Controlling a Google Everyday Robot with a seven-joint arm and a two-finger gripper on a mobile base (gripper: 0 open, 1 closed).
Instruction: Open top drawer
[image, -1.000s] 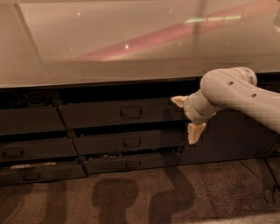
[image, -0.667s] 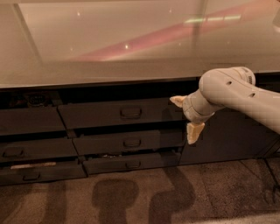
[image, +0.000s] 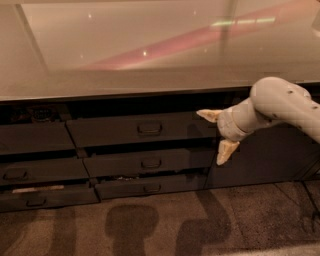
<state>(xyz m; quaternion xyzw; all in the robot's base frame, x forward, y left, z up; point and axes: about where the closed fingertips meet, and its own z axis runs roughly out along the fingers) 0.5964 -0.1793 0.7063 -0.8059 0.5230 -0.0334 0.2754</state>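
Observation:
The top drawer (image: 115, 131) is the widest dark grey front under the counter, with a small centred loop handle (image: 149, 128). It stands slightly out from the cabinet face, with a dark gap above it. My gripper (image: 216, 136) is at the drawer's right end, to the right of the handle and apart from it. Its two pale fingers (image: 226, 151) are spread wide, one above and one below, holding nothing. The white arm (image: 280, 102) comes in from the right.
Two shorter drawers (image: 150, 162) sit below the top one, also slightly ajar. More drawers (image: 30, 172) are at the left. A flat cabinet door (image: 265, 157) is behind the arm. A glossy countertop (image: 150, 45) overhangs above. Carpet floor (image: 160, 225) lies in front.
The gripper has shifted slightly to the right; the drawers have not moved.

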